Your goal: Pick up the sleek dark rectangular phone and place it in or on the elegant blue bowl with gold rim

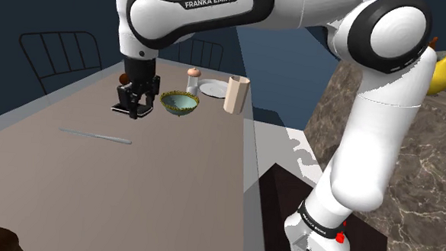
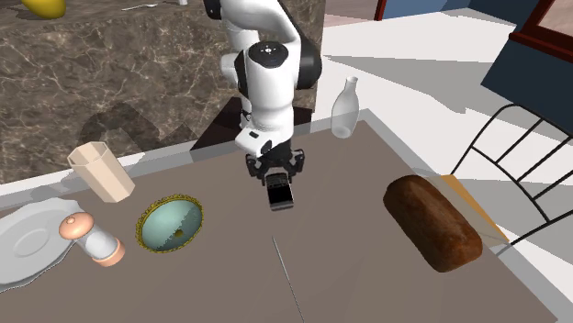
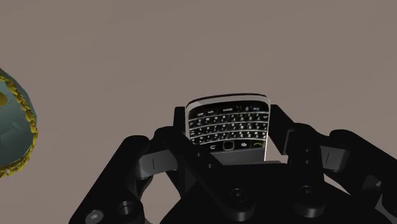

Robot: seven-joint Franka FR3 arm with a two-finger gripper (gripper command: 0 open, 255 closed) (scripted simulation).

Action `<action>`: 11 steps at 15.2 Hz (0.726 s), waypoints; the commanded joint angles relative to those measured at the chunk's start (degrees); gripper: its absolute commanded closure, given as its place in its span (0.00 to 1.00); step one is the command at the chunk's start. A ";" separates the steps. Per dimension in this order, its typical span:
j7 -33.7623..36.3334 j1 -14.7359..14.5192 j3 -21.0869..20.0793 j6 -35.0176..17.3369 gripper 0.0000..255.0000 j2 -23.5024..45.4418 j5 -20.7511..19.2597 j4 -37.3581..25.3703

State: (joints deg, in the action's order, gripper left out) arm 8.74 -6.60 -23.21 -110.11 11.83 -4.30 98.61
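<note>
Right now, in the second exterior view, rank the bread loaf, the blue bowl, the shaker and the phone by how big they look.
1. bread loaf
2. bowl
3. shaker, about as long as the bowl but slimmer
4. phone, partly covered by the gripper

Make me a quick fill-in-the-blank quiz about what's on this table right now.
The hand clasping the phone is all ____.
The blue-green bowl has a ____ rim.
In the second exterior view, the brown loaf lies to the phone's ____.
Missing words: black; gold; right.
</note>
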 commanded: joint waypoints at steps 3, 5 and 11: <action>-5.87 3.53 2.05 -0.19 1.00 -0.97 0.85 0.96; -8.44 5.05 3.05 -0.06 1.00 -0.88 1.03 0.69; -15.83 9.38 5.97 0.84 1.00 0.71 1.20 -1.81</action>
State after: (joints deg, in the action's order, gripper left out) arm -5.90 2.13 -17.67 -109.53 12.26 -3.12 97.34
